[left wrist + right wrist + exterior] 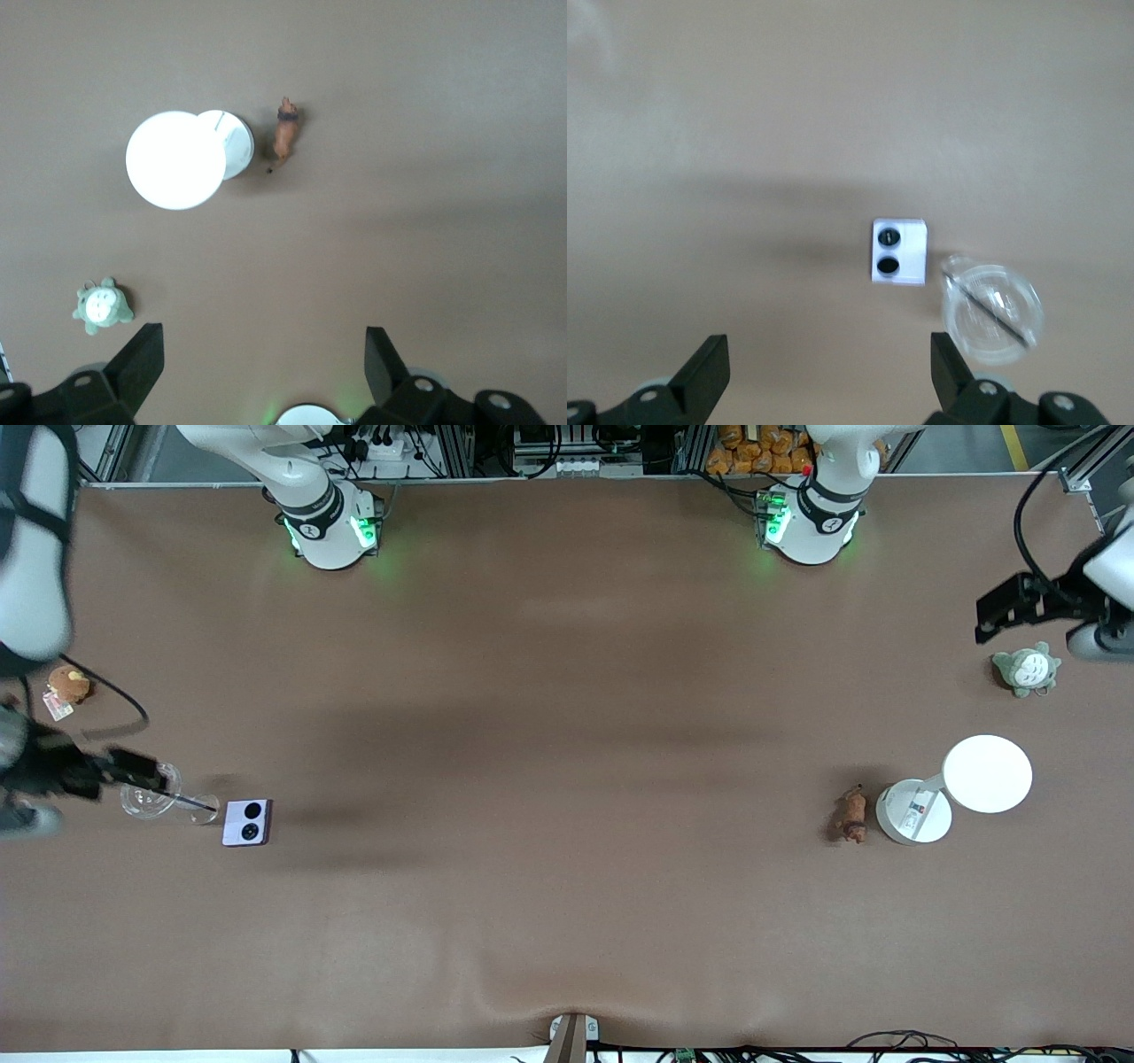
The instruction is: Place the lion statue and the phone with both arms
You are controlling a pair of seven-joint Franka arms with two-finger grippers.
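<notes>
The lion statue (853, 815), a tiny reddish-brown figurine, lies on the table toward the left arm's end, right beside a white lamp's base; it also shows in the left wrist view (285, 135). The phone (246, 822), pale lavender with two black camera rings, lies flat toward the right arm's end, and shows in the right wrist view (899, 251). My left gripper (263, 341) is open and empty, high over bare table near the green plush. My right gripper (830, 350) is open and empty, high over the table near the clear cup.
A white lamp with a round disc (988, 773) on a round base (914, 811) stands beside the lion. A green plush (1026, 669) lies farther from the front camera. A clear cup with a black straw (151, 793) sits beside the phone. A brown tagged plush (68, 684) lies near the table's end.
</notes>
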